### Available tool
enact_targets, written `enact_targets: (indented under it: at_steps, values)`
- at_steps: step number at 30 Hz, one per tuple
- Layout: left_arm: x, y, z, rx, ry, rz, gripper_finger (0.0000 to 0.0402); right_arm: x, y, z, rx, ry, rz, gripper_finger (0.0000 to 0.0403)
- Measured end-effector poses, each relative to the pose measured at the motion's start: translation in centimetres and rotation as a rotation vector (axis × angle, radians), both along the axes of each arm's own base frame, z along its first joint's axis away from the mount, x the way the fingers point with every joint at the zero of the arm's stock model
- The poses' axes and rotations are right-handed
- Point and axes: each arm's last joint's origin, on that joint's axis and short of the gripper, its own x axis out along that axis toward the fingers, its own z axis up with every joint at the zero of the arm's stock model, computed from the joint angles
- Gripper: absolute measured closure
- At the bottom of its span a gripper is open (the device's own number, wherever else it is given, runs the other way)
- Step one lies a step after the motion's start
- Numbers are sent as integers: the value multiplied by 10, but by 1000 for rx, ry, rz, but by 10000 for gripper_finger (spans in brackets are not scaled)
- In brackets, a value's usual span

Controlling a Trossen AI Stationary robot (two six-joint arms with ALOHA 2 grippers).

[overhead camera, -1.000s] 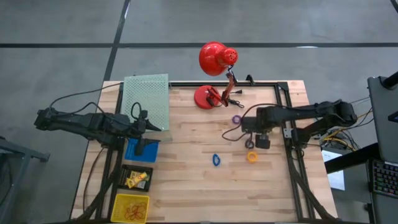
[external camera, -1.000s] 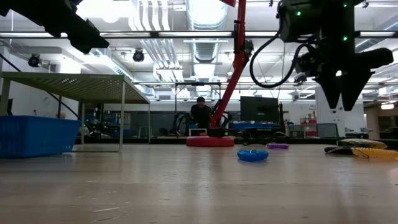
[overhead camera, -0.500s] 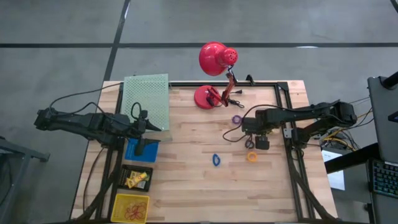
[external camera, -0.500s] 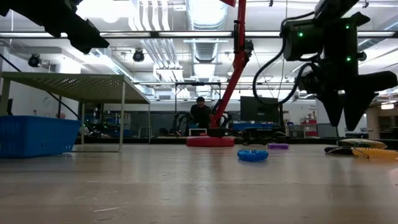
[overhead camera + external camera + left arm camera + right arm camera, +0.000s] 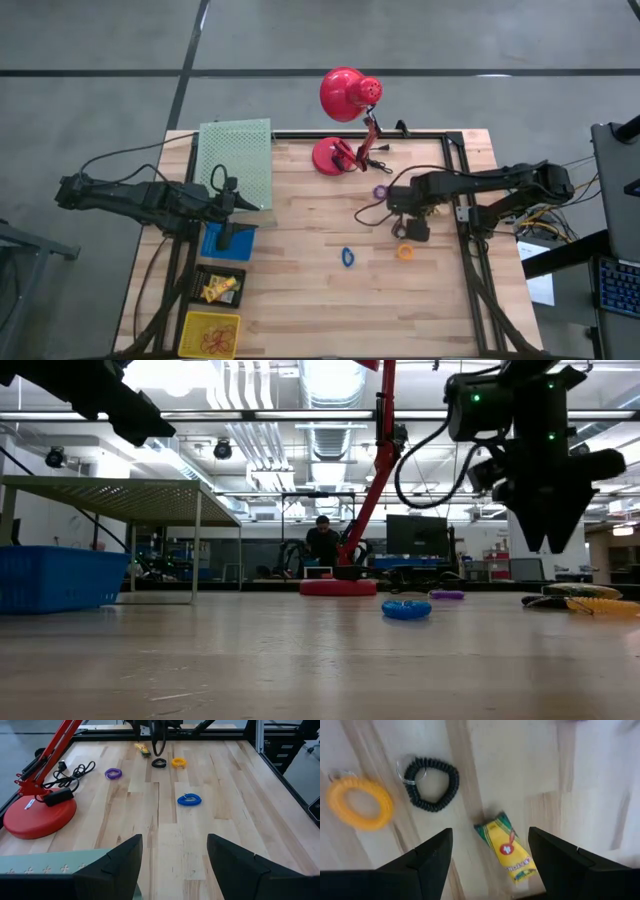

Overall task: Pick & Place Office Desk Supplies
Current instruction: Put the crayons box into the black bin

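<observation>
My right gripper hangs open, pointing down above the table's right part. Below it, in the right wrist view, lie a small yellow packet, a black coil ring and an orange coil ring, all flat on the wood. The packet lies between the lines of the two fingers, and the fingers touch nothing. A blue ring and a purple ring lie farther left. My left gripper waits open at the table's left, above the blue bin.
A red desk lamp stands at the far middle, its cord trailing on the wood. A green mesh shelf stands at the far left. A black tray and a yellow bin sit near left.
My right gripper has come down a little, staying open above the black ring and the yellow packet. The rings and the packet have not moved.
</observation>
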Motion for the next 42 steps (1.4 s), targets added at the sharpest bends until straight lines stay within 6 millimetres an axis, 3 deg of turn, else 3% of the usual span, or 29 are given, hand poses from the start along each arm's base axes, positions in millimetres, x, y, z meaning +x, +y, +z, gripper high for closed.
enact_targets:
  at_steps: [6, 10, 19, 26, 42]
  values:
    - [0, 0, 0, 0, 0, 0, 172, 3, -1, -1, 11, -4, -142, 128]
    - [0, 0, 0, 0, 2, 0, 172, 8, 0, -17, 31, 84, -200, 118]
    - [0, 0, 0, 1, 4, 0, 172, 16, -7, -54, 9, 304, -135, 115]
    - [0, 0, 0, 1, 4, 0, 172, 17, -11, -56, -58, 316, -65, 115]
    - [0, 0, 0, 1, 4, 0, 172, 14, -20, -63, -54, 273, -104, 127]
